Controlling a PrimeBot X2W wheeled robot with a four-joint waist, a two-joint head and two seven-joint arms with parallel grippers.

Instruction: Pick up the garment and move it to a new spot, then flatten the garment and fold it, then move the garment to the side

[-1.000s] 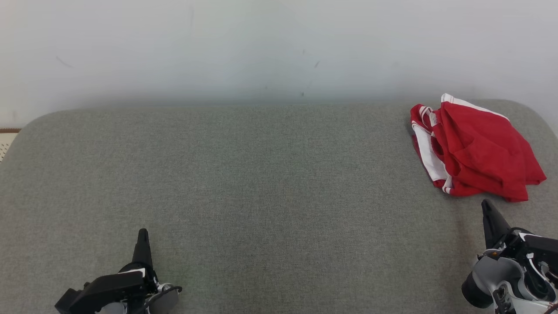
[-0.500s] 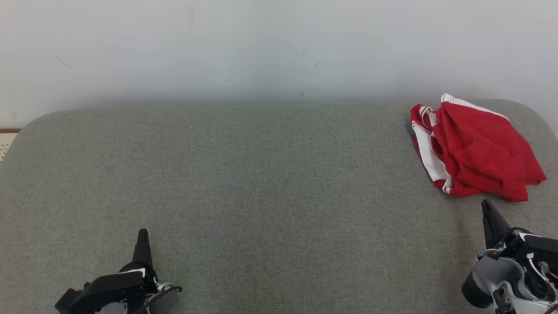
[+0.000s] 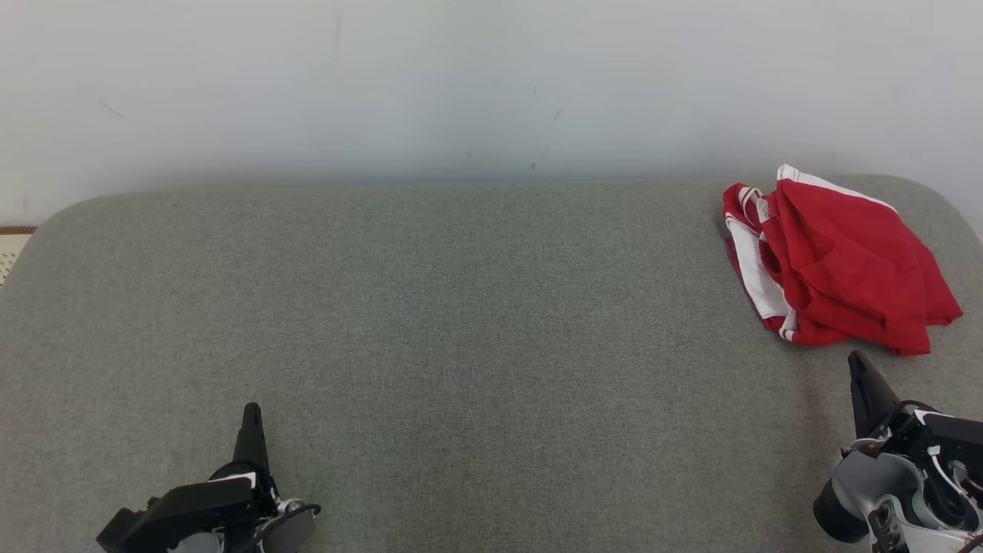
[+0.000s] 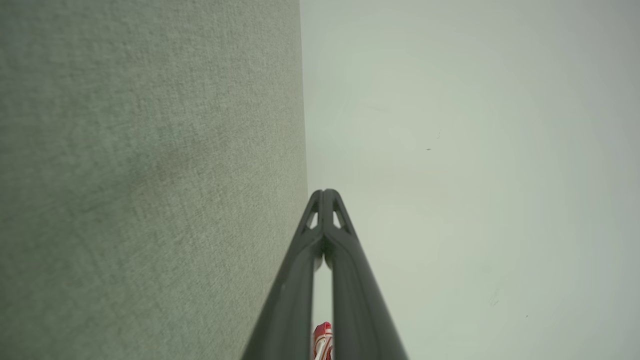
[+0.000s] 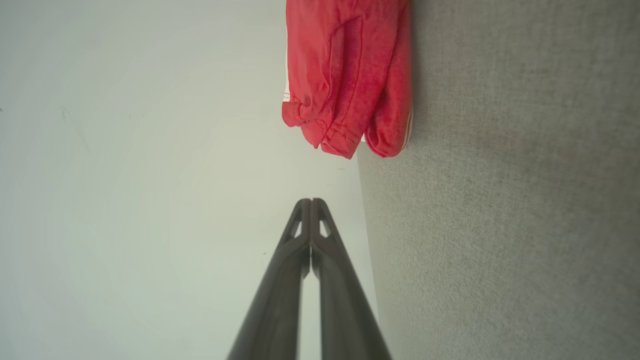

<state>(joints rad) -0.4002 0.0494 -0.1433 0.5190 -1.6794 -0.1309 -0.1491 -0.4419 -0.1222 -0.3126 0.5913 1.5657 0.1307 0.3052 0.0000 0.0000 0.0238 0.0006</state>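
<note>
jaws: both pairs pressed together, empty | red garment [image 3: 837, 269] bunched on grey cushion [image 3: 461, 307], far right

No readable text or labels anywhere

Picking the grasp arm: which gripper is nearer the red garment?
Right. The right gripper sits just short of the red garment, not touching; the left gripper is far to its left across the grey cushion.
</note>
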